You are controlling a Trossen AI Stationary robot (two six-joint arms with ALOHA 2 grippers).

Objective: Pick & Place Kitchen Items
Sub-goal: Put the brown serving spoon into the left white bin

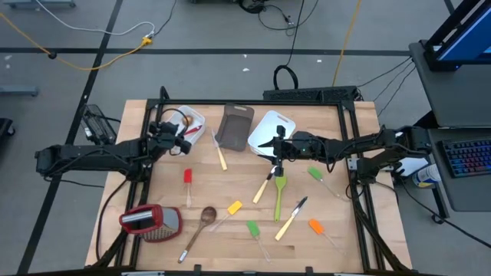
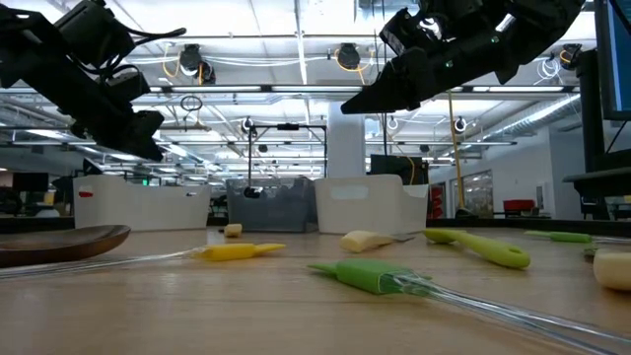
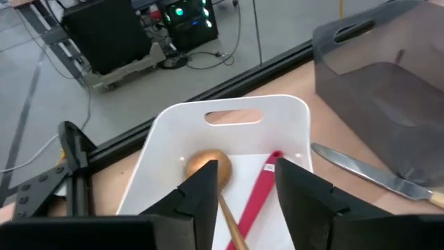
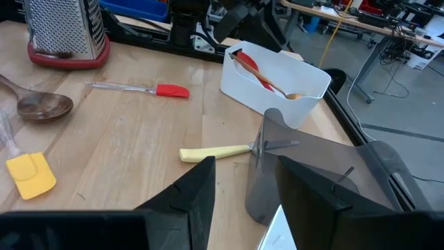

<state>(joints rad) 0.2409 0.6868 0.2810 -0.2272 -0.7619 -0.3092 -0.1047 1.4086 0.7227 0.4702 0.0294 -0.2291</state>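
My left gripper (image 3: 246,201) hangs open over the near end of a white tub (image 3: 166,132) at the table's far left. In that tub lie a wooden spoon (image 3: 208,167) and a red utensil (image 3: 262,186), whose handles run back under the gap between the fingers. My right gripper (image 4: 243,201) stands open above the table's far middle (image 1: 276,146), beside a second white tub (image 1: 272,129), with nothing between its fingers. Loose on the table lie a red spatula (image 1: 187,178), a pale-handled knife (image 1: 221,155), a green spoon (image 1: 280,192) and several more utensils. My left gripper comes over the tub slanting down from the table's left. The wooden spoon's handle (image 3: 232,222) shows close beside one finger (image 3: 201,194). Whether that finger touches it, I cannot tell. The spoon lies in the tub, bowl toward the tub's far end.
A dark see-through tub (image 1: 235,126) stands between the two white tubs. A metal grater with a red top (image 1: 149,221) lies at the near left. A wooden spoon (image 1: 203,222), yellow (image 1: 232,208), green (image 1: 253,228) and orange (image 1: 316,226) spatulas lie along the near half.
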